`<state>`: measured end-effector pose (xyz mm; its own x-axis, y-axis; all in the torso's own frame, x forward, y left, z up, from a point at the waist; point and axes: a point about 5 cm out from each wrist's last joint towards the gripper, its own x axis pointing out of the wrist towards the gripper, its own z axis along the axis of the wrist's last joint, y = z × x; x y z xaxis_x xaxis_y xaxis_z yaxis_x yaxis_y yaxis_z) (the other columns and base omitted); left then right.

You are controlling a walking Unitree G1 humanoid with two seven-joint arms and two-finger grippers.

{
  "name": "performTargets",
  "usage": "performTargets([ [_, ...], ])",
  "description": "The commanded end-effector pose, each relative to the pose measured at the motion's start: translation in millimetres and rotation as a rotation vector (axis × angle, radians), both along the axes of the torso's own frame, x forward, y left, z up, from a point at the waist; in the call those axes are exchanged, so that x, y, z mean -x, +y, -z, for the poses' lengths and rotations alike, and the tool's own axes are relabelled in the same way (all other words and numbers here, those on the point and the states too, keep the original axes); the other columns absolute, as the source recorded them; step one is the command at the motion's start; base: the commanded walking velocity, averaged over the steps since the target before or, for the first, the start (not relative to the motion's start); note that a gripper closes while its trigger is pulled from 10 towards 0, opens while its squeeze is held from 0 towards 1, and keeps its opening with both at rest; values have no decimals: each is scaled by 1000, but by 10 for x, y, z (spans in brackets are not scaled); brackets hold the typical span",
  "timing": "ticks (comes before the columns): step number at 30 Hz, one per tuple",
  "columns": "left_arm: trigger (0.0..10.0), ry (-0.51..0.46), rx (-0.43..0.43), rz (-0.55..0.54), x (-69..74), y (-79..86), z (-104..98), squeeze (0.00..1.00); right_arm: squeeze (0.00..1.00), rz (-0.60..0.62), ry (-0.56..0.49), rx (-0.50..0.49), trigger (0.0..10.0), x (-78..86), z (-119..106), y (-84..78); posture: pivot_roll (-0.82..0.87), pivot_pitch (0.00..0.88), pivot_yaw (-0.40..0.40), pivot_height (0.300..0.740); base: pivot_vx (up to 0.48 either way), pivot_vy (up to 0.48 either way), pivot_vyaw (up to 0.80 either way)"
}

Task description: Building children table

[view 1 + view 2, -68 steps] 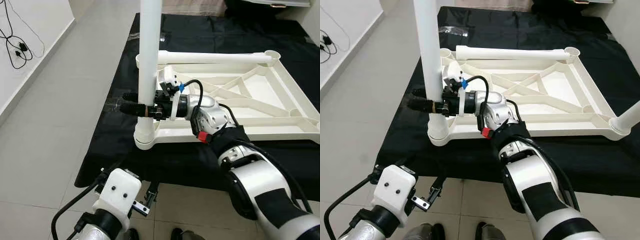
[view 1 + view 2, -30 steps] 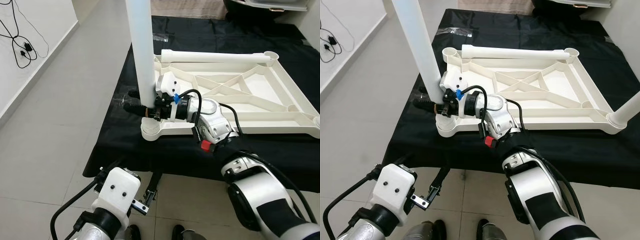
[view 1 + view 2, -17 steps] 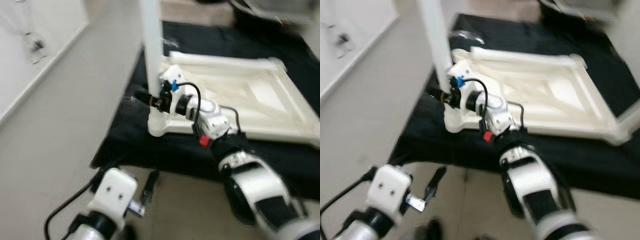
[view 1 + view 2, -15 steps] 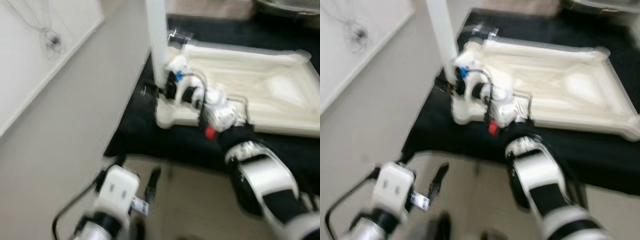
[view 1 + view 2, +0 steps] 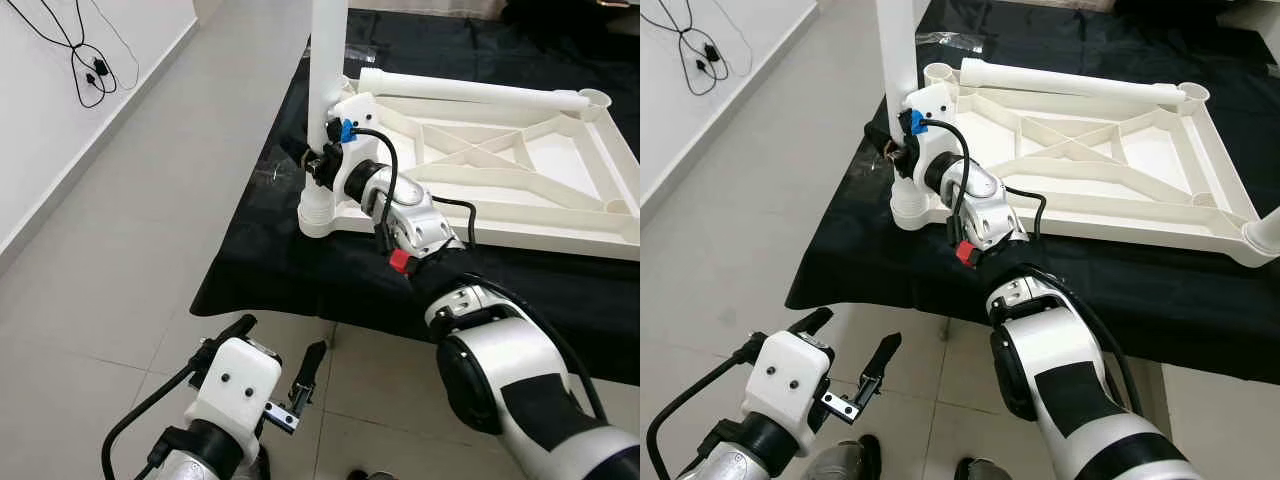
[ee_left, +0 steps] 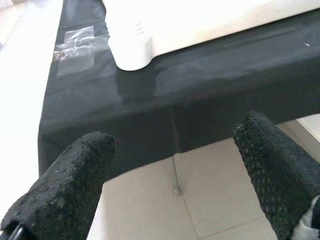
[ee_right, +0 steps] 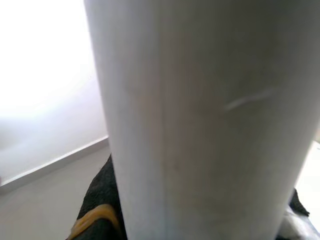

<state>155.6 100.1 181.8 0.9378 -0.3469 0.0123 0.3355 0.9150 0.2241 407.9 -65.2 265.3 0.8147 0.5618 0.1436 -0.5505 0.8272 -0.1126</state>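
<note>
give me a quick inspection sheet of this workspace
surface: black cloth spread over a low platform on a tiled floor.
job's things: white tabletop frame lying upside down; one white leg upright in its near-left corner socket; another leg lying along the far edge.
clutter: small clear plastic bag on the cloth beside that socket.
grippers: right pincer shut on the upright leg; left pincer open, low, in front of the cloth.
cables: black cables against the wall on the left.
surroundings: white wall.
</note>
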Motion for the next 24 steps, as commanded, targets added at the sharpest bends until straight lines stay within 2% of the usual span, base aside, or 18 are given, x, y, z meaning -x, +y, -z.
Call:
performTargets([
  [1, 10000, 12, -14, 0, 10, 8, 30, 0, 0, 155, 210, 5, 10000, -22, 541, -236, 174, 238, -44, 740, 0, 0, 0],
  [4, 10000, 11, -15, 1, 11, 5, 30, 0, 0, 175, 173, 17, 10000, -21, 524, -258, 173, 238, -42, 740, 0, 0, 0],
  [8, 10000, 13, -17, 1, 10, 11, 34, 0, 0, 134, 92, -4, 10000, -3, 421, -229, 172, 243, -44, 740, 0, 0, 0],
  [11, 10000, 14, -18, 1, 9, 12, 35, 0, 0, 128, 78, -2, 10000, -1, 402, -224, 172, 243, -44, 740, 0, 0, 0],
  [13, 10000, 16, -19, 0, 9, 14, 40, 0, 0, 61, 45, -47, 10000, 19, 323, -182, 173, 247, -45, 740, 0, 0, 0],
  [16, 10000, 16, -19, 0, 11, 12, 42, 0, 0, 29, 38, -45, 10000, 28, 310, -169, 172, 247, -45, 740, 0, 0, 0],
  [18, 10000, 16, -18, 0, 12, 11, 42, 0, 0, 36, 50, -14, 10000, 23, 340, -179, 172, 248, -47, 740, 0, 0, 0],
  [20, 10000, 15, -19, -3, 6, 15, 40, 0, 0, 118, 103, 59, 10000, 2, 476, -244, 170, 251, -46, 740, 0, 0, 0],
  [24, 10000, 13, -20, -1, 0, 15, 38, 0, 0, 191, 117, 81, 10000, 14, 575, -266, 171, 253, -47, 740, 0, 0, 0],
])
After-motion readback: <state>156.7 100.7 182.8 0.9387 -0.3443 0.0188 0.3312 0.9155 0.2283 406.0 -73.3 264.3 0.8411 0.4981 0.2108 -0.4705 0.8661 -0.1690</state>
